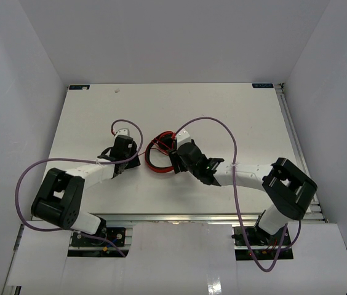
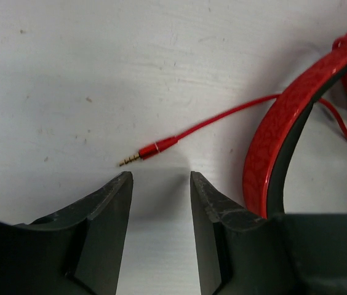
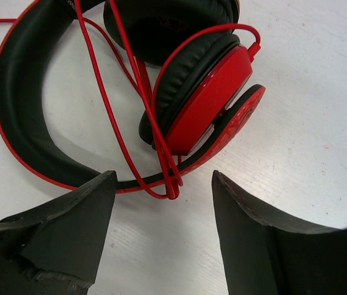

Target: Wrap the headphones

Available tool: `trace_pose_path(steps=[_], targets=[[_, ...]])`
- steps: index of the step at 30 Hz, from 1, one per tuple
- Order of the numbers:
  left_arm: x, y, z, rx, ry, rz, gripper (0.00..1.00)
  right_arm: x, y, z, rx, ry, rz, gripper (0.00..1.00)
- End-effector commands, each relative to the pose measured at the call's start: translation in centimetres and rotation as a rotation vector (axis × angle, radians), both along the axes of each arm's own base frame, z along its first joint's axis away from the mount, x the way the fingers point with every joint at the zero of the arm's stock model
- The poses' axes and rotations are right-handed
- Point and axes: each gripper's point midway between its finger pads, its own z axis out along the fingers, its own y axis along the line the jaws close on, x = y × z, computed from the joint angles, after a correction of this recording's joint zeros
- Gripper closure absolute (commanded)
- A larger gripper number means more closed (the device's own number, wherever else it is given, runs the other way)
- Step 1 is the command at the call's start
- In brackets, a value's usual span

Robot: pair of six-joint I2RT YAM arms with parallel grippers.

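**Item 1.** The headphones [image 3: 204, 101]: red with black pads, lying flat on the white tabletop [image 1: 223, 110], roughly midway across it. We record the earcups [image 3: 179, 74] lying close together inside the arc of the headband [image 2: 272, 141], which is red outside and black on its inner face. The thin red cord [image 3: 109, 117] crosses the headband and earcups in several loose strands. One loop hangs past the headband's rim onto the tabletop. The cord's free end leaves the headphones on their left side and stops at a gold-tipped plug [image 2: 152, 149], which rests flat just outside the headband.

**Item 2.** The right hand [image 3: 163, 176]: just right of the headphones, fingers spread wide. We note the hanging cord loop lying in the gap between them, with neither finger touching it.

**Item 3.** The left hand [image 2: 160, 178]: just left of the headphones, fingers spread and pinching nothing, with bare tabletop between them. The plug lies just beyond the fingertips, apart from them. The headband passes close beside the right-side finger.

**Item 4.** Purple cables [image 1: 232, 153]: we list one arching over each arm, on either side of the headphones.
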Motion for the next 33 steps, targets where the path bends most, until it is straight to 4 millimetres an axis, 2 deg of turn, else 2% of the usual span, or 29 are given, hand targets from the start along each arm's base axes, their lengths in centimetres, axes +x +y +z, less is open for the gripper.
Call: trace_pose_path(steps=[1, 5, 9, 13, 20, 23, 28, 33], targets=[[2.2, 0.0, 0.4, 0.048, -0.017, 0.014, 0.49, 0.7, 0.4, -0.3, 0.034, -0.026, -0.050, 0.30], [3.4, 0.4, 0.5, 0.086, -0.022, 0.041, 0.59, 1.2, 0.8, -0.9, 0.037, -0.028, -0.059, 0.30], [4.9, 0.5, 0.8, 0.116, -0.030, 0.054, 0.85, 1.9, 1.3, -1.0, 0.040, -0.039, -0.071, 0.30], [5.9, 0.6, 0.0, 0.153, 0.004, 0.056, 1.00, 2.3, 1.3, -1.9, 0.016, -0.033, -0.080, 0.31], [9.1, 1.0, 0.6, 0.175, 0.005, 0.089, 1.00, 2.9, -0.2, -3.2, -0.045, -0.033, -0.091, 0.35], [10.5, 1.7, 1.7, 0.193, -0.009, 0.124, 1.00, 3.2, -1.1, -3.0, -0.063, -0.045, -0.100, 0.36], [11.6, 2.9, 2.1, 0.198, -0.010, 0.171, 1.00, 3.4, -2.2, -2.3, -0.061, -0.059, -0.120, 0.37], [11.5, 3.2, 1.0, 0.189, 0.032, 0.174, 1.00, 3.4, -2.5, -2.1, -0.063, -0.061, -0.121, 0.37]])
